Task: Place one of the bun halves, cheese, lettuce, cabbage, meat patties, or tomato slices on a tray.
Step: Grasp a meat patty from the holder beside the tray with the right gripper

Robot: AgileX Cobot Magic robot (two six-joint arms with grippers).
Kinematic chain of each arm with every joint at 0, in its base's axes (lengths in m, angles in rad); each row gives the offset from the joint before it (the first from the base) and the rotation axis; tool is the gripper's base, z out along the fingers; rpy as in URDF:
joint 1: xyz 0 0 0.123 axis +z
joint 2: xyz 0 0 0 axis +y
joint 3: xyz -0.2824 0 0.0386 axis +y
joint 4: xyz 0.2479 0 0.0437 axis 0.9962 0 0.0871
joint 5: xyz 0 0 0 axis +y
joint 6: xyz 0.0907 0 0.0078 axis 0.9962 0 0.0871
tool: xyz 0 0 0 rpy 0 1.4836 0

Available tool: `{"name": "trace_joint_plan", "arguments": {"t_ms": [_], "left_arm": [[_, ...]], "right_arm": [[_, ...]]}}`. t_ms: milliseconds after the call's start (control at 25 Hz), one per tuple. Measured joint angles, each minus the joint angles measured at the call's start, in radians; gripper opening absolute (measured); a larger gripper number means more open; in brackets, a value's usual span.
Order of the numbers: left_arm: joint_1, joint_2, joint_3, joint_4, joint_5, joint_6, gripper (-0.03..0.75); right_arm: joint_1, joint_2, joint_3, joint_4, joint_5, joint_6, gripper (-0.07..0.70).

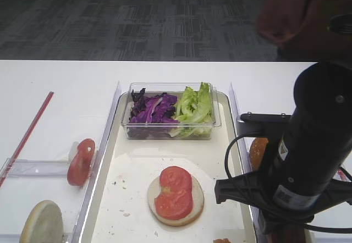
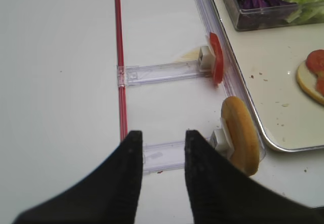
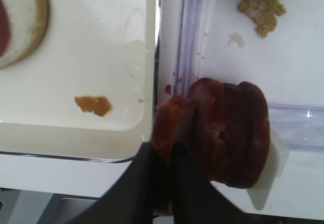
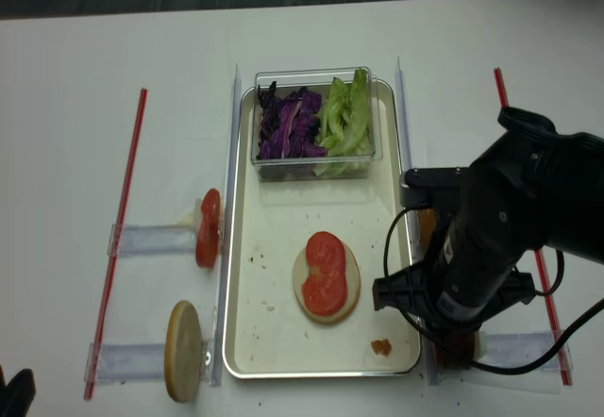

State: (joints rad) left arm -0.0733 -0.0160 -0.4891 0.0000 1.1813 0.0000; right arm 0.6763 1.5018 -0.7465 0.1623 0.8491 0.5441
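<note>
Right wrist view: your right gripper (image 3: 164, 150) has its dark jaws clamped on the nearest of the meat patties (image 3: 230, 133), a short row of reddish-brown discs standing on edge in a clear holder just outside the right rim of the tray (image 3: 101, 41). A small orange-brown crumb (image 3: 93, 105) lies on the tray floor near that rim, and part of a bun (image 3: 23, 26) shows at the top left. In the exterior high view, your right arm (image 1: 308, 149) hangs over the tray's right edge and hides the patties. On the tray, one bun half sits cut face up with tomato slices (image 1: 175, 192) on top, and behind it a clear tub (image 1: 170, 111) holds purple cabbage (image 1: 151, 109) on the left and lettuce (image 1: 195, 105) on the right. Left of the tray, on the white surface (image 1: 55, 89), one tomato slice (image 1: 81, 161) and another bun half (image 1: 42, 222) stand on edge in clear holders, near a red strip (image 1: 30, 130). In the left wrist view, your left gripper (image 2: 161, 148) hangs above the surface beside that bun holder, jaws apart, gripping nothing.
</note>
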Motion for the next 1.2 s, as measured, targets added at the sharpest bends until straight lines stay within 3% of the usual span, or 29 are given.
{"name": "trace_joint_plan", "arguments": {"t_ms": [1200], "left_arm": [[0.0,0.0,0.0,0.0,0.0,0.0,0.197]], "right_arm": [[0.0,-0.117,-0.028,0.014,0.123,0.008,0.088]]}}
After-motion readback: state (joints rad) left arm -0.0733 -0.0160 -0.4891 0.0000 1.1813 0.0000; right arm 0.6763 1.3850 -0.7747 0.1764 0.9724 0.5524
